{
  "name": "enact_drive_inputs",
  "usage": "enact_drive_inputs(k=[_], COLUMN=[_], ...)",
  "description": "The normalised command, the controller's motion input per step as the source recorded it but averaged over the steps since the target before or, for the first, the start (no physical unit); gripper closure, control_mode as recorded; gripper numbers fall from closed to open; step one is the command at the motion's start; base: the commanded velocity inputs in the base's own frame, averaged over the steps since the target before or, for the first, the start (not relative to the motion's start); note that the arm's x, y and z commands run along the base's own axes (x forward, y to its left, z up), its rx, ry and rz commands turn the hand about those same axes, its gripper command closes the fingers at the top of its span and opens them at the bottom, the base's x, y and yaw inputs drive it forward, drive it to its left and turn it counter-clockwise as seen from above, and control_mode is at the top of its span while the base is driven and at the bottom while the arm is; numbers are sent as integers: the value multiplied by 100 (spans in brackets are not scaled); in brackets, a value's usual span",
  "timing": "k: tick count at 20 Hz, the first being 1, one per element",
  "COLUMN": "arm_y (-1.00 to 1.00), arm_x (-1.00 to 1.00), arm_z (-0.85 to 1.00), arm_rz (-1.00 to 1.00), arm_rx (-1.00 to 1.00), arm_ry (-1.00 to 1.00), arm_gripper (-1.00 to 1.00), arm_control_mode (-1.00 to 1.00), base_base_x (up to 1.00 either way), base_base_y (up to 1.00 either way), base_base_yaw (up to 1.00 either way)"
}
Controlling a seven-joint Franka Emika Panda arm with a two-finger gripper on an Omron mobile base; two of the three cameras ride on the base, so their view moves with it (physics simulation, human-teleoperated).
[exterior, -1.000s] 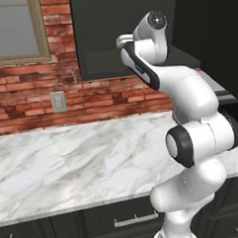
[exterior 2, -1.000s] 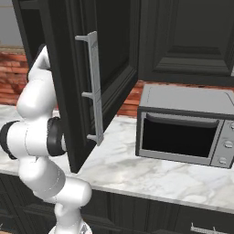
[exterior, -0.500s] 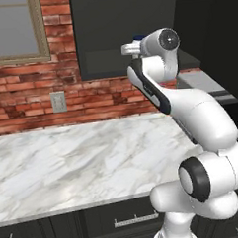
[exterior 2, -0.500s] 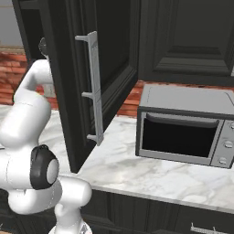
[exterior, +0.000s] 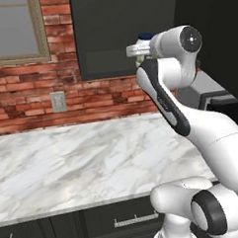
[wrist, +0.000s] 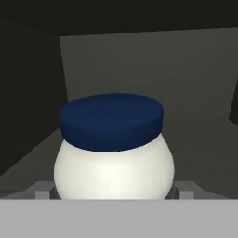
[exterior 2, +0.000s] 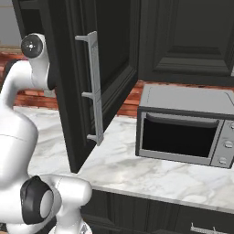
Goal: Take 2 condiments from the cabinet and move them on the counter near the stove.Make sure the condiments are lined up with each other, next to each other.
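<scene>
Left base view: white robot arm (exterior: 177, 113) raised to the dark charcoal wall cabinet (exterior: 121, 37); dark blue lid of the white jar (exterior: 145, 36) showing beside the hand. White marble surface with grey veins (exterior: 83, 162) below, red brick wall (exterior: 65, 94) behind.

Right base view: open dark cabinet door with silver bar handle (exterior 2: 93, 87); grey steel microwave (exterior 2: 185, 125) on the marble surface (exterior 2: 137, 169).

Hand view: white jar (wrist: 114, 165) held in the cabinet, between the fingers (wrist: 114, 191), which are spread wide, one on each side.

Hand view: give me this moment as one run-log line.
pincer: closed on jar | white round jar with dark blue lid: inside dark charcoal cabinet | gripped
</scene>
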Motion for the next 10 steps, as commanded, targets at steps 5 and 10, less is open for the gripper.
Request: enact_drive_inputs(k=[5,10], arm_y=[2,0], arm_x=[-88,-87], arm_z=[0,0], arm_rz=[5,-2], arm_rx=[0,0], arm_ry=[0,-2], arm_gripper=[100,100], arm_control_mode=[-100,-100], base_base_x=[0,0], base_base_y=[0,0], base_base_yaw=[0,0])
